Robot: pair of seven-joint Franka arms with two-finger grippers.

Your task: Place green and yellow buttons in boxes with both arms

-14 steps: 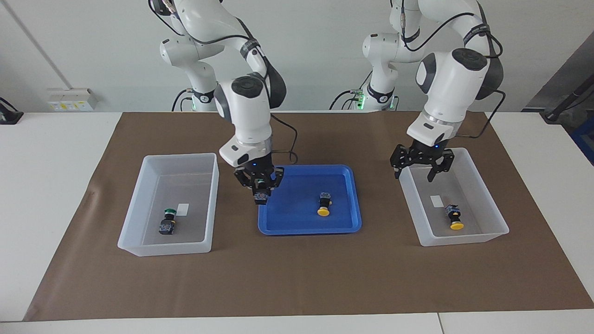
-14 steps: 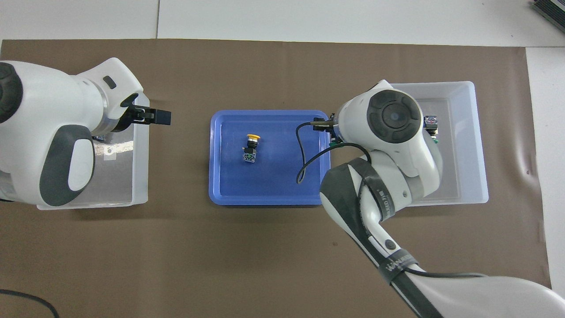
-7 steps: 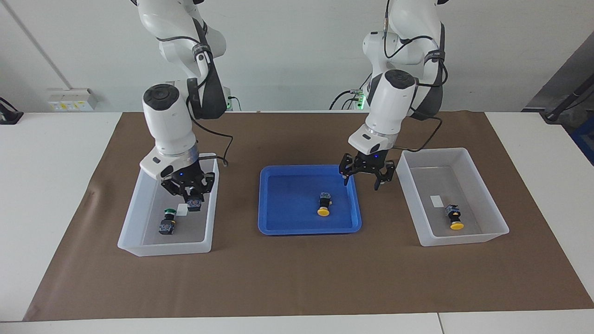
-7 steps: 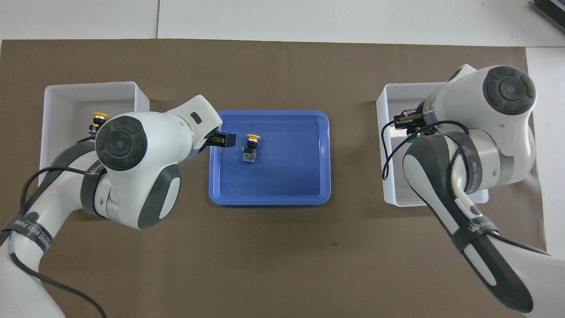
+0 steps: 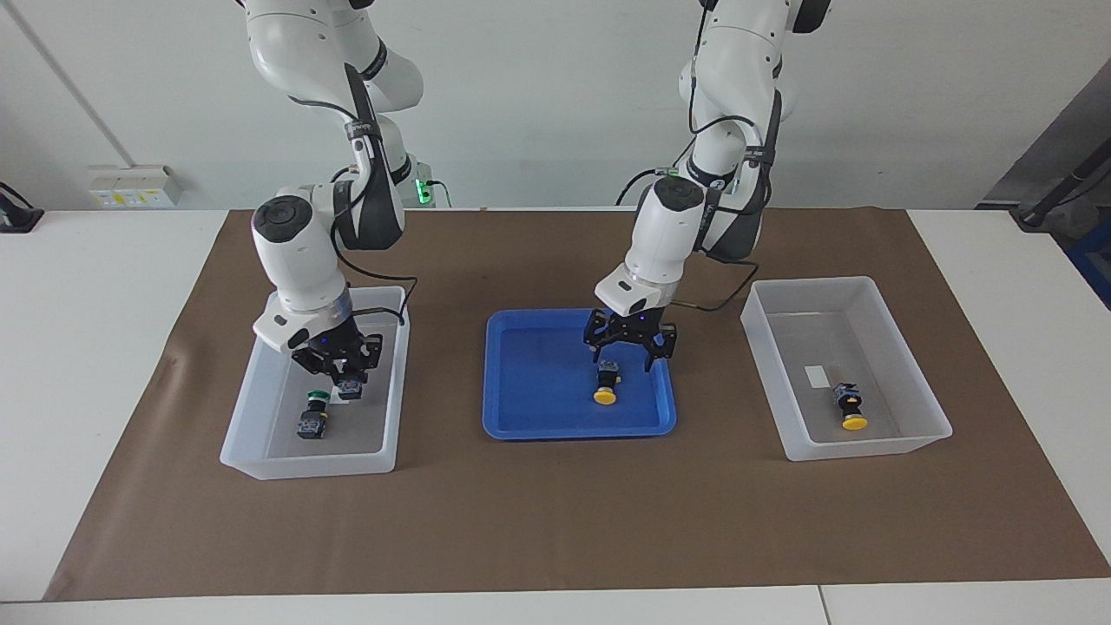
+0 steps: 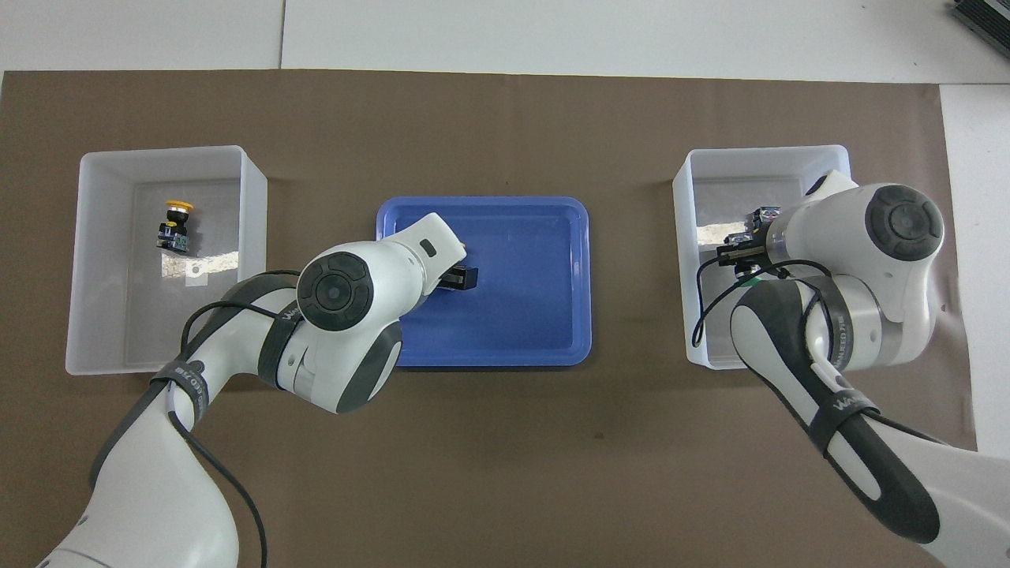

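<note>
Left end effector (image 5: 630,345) hangs low, fingers spread wide. Right end effector (image 5: 340,367) points down, fingers clamped on a button.

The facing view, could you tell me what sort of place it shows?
Probably a robotics lab: two arms at a white table with a brown mat, sorting bins, and wall sockets.

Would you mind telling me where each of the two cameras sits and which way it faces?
Facing view: high across the table, looking at both robots; most of each arm shows, left gripper over the blue tray, right gripper in a box.
Overhead view: above the robots' end, looking steeply down; the arms enter from the bottom.
Shared: the tray, both boxes, and the yellow button in the box at the left arm's end.
</note>
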